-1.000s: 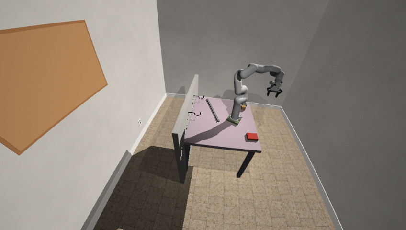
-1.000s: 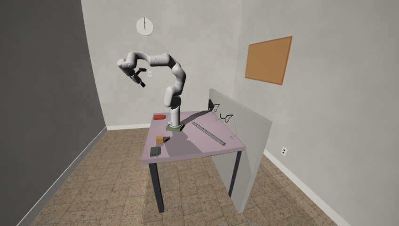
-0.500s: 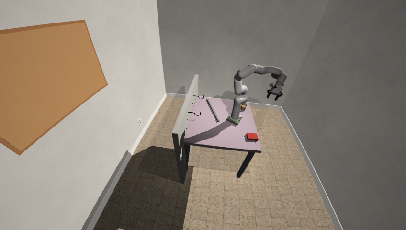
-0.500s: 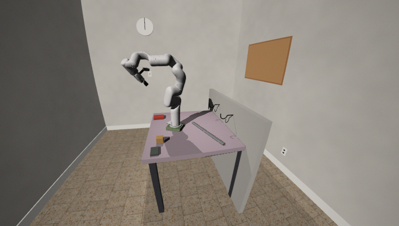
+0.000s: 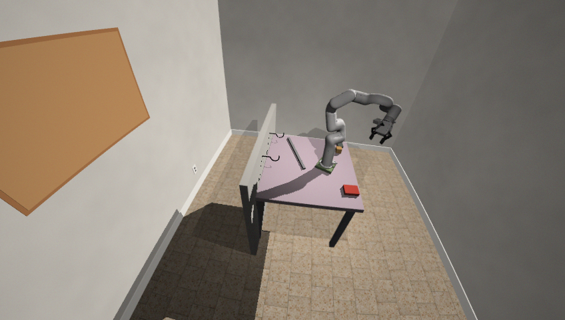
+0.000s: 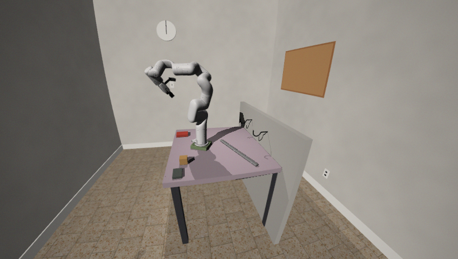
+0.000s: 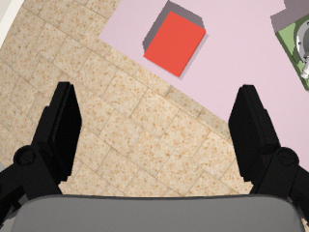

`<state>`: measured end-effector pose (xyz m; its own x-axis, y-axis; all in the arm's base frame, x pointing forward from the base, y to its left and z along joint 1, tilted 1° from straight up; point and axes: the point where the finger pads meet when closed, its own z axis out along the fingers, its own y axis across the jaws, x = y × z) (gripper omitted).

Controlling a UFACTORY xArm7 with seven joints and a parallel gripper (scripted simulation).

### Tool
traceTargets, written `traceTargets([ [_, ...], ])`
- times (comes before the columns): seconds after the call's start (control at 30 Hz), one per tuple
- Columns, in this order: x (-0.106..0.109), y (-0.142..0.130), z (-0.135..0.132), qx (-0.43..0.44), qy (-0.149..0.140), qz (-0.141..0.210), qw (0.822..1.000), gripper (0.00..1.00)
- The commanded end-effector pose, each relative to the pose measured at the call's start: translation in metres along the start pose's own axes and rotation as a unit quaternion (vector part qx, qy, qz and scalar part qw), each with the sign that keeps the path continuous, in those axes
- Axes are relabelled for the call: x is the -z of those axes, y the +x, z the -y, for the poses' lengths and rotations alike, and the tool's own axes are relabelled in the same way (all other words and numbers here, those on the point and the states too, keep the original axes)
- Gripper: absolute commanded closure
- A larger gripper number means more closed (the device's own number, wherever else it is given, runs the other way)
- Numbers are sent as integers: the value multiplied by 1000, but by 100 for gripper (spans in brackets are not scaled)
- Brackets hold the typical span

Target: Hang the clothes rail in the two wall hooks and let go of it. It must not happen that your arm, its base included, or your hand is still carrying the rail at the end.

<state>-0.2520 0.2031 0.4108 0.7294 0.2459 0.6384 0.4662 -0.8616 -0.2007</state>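
Observation:
The grey clothes rail (image 5: 295, 153) lies flat on the pink table, between the arm's base and the upright wall panel; it also shows in the exterior view (image 6: 238, 152). Two black hooks (image 5: 274, 158) (image 5: 278, 135) stick out of the panel (image 5: 258, 152) above the table's edge, both empty; they show in the exterior view too (image 6: 259, 133) (image 6: 244, 121). My gripper (image 5: 380, 137) is open and empty, held high in the air beyond the table's side opposite the panel, far from the rail. In the wrist view the fingers frame floor tiles and the table edge.
A red block (image 5: 351, 189) lies on the table near its corner, below the gripper in the wrist view (image 7: 174, 42). A small orange cube (image 6: 183, 159) and a dark flat block (image 6: 177, 173) lie near the other corner. The arm's base (image 6: 201, 145) stands mid-table.

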Motion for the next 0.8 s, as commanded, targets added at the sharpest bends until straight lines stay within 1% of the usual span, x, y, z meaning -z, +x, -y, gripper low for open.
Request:
traceTargets([
  [0.0, -9, 9, 5, -17, -25, 4, 1000, 0],
  [0.2, -29, 29, 14, -17, -25, 4, 1000, 0],
  [0.27, -30, 29, 15, -17, -25, 4, 1000, 0],
  [0.37, -41, 40, 17, -42, -62, 10, 997, 0],
  [0.5, -55, 54, 20, -42, -62, 10, 997, 0],
  [0.57, -55, 54, 20, -42, -62, 10, 997, 0],
  [0.63, -62, 61, 22, -42, -62, 10, 997, 0],
  [0.7, -69, 68, 22, -61, -88, 15, 994, 0],
  [0.73, -73, 71, 22, -68, -97, 17, 993, 0],
  [0.77, -76, 75, 22, -68, -97, 17, 993, 0],
])
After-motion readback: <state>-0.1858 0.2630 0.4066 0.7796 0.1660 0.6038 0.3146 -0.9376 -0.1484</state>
